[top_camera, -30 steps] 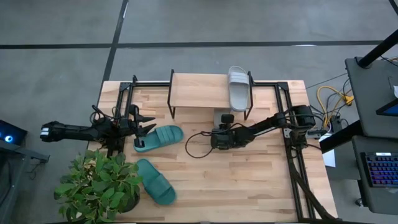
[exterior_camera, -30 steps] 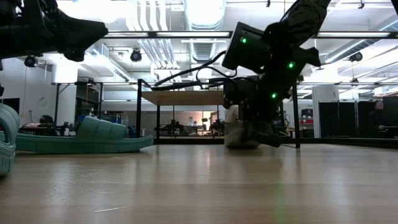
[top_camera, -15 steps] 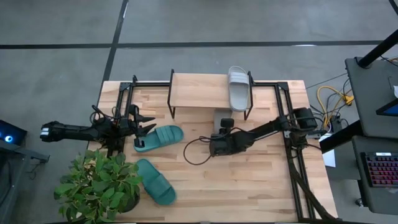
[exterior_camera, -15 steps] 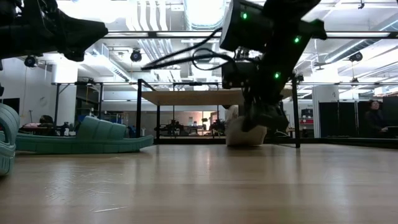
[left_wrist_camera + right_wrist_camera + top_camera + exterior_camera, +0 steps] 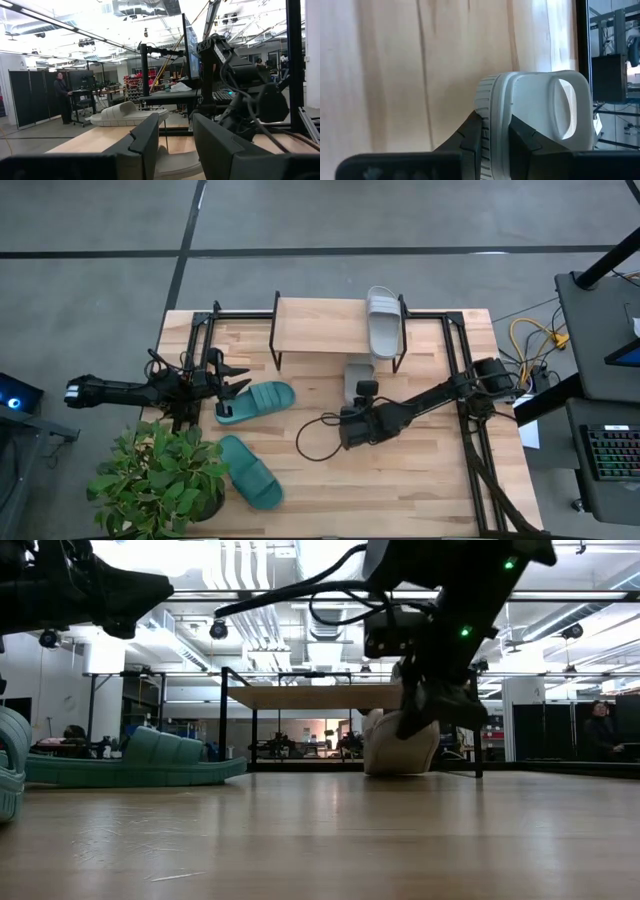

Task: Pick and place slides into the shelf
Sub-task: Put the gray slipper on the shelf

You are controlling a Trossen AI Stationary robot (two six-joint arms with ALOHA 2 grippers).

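the right gripper (image 5: 355,402), fingers pinched on the heel rim of a light grey rubber slide sandal (image 5: 357,376), holds it just before the low wooden-topped black-legged shelf (image 5: 320,324), long axis pointing toward it.

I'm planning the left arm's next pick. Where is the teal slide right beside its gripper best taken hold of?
Probably across the broad strap, coming from above. The teal slide lies flat, sole down, on the table, so its strap arches up and gives the fingers two sides to close on. The left gripper hovers open at the slide's near end. The right gripper is busy, shut on the grey slide.
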